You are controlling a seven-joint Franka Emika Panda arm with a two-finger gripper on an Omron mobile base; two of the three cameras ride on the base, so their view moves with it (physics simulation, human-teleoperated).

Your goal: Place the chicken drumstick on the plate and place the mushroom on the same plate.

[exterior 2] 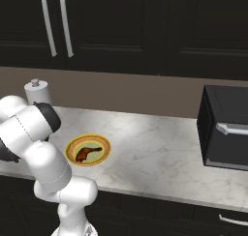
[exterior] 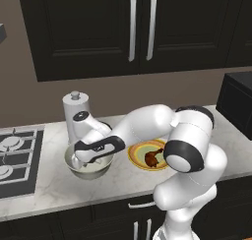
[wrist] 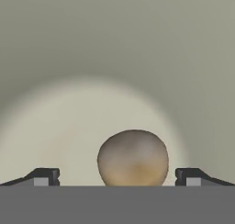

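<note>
The chicken drumstick [exterior: 153,158] [exterior 2: 87,153] lies reddish-brown on the plate [exterior: 140,151] [exterior 2: 73,145], which has a yellow-orange rim. My hand reaches down into the cream bowl [exterior: 101,170] left of the plate. In the hand view the beige mushroom [wrist: 133,158] sits on the bowl's pale floor [wrist: 69,126], right between my fingertips. My gripper [wrist: 117,177] is open, one dark fingertip [wrist: 43,176] on each side of the mushroom with a gap to it.
A paper towel roll [exterior: 76,111] [exterior 2: 37,95] stands behind the bowl. The stove [exterior: 12,158] lies to the left. A black microwave [exterior 2: 225,128] [exterior: 237,104] stands at the counter's right. Dark cabinets [exterior: 138,27] hang above.
</note>
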